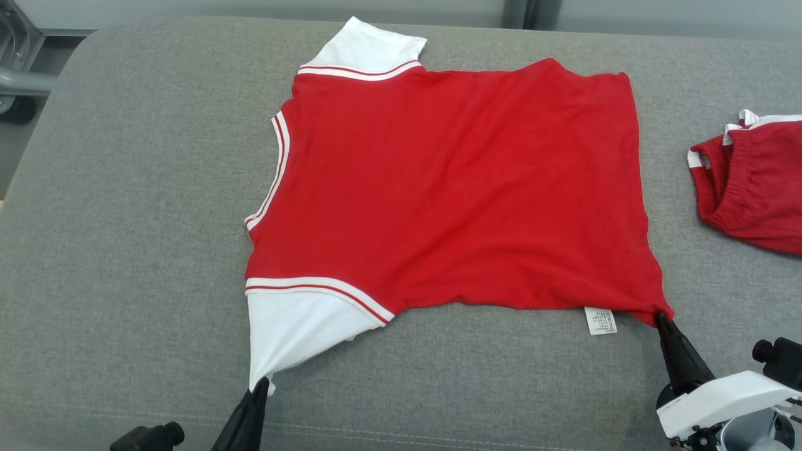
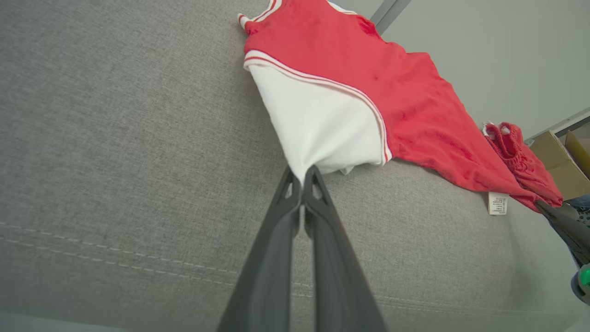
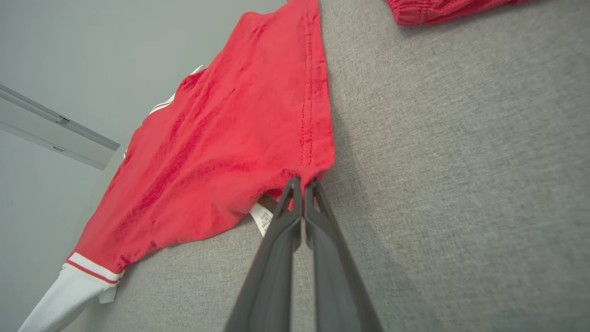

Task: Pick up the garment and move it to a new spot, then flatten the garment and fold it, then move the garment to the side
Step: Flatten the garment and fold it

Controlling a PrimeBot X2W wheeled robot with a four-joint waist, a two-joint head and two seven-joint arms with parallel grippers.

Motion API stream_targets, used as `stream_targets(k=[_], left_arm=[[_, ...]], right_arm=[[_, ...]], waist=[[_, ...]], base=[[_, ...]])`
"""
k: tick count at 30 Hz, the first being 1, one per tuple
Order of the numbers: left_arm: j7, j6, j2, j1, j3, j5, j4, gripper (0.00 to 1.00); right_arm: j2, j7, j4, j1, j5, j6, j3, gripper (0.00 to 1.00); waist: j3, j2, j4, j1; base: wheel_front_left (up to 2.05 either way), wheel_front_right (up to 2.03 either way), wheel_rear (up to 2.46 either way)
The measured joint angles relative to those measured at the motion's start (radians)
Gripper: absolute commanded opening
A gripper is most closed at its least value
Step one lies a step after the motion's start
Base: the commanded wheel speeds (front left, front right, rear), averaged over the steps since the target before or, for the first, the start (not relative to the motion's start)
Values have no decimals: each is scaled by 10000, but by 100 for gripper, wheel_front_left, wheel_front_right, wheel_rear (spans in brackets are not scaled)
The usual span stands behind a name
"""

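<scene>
Well off to the left of the left gripper [image 1: 260,383], past the cushion's rounded edge, stands a grey metal frame [image 1: 19,69]. The left gripper's fingers are pressed together, pinching the tip of the shirt's near white sleeve [image 1: 294,326]. Under it lies a grey woven cushion [image 1: 125,250], with a stitched seam [image 2: 92,256] crossing just behind the fingertips. The red shirt [image 1: 451,188] lies spread flat on the cushion, ahead of and between the two grippers, with its other white sleeve [image 1: 366,47] at the far edge. A white label [image 1: 600,321] sticks out of the side just left of the right gripper [image 1: 661,319], which is clamped tight on the shirt's near red corner. Ahead and to the right of that gripper, red shorts [image 1: 749,188] lie bunched on the cushion, apart from the shirt. A pale wall [image 1: 626,12] runs behind the cushion. The left wrist view shows a cardboard box [image 2: 557,161] past the shorts.
</scene>
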Motion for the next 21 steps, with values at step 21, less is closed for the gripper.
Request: stream_targets(k=[21], left_arm=[[1252, 132, 472, 271, -12, -959, -1678, 0]], right_arm=[[-247, 2, -1808, 805, 25, -267, -332, 0]], waist=[[-366, 0, -176, 0]], base=[[0, 0, 0]])
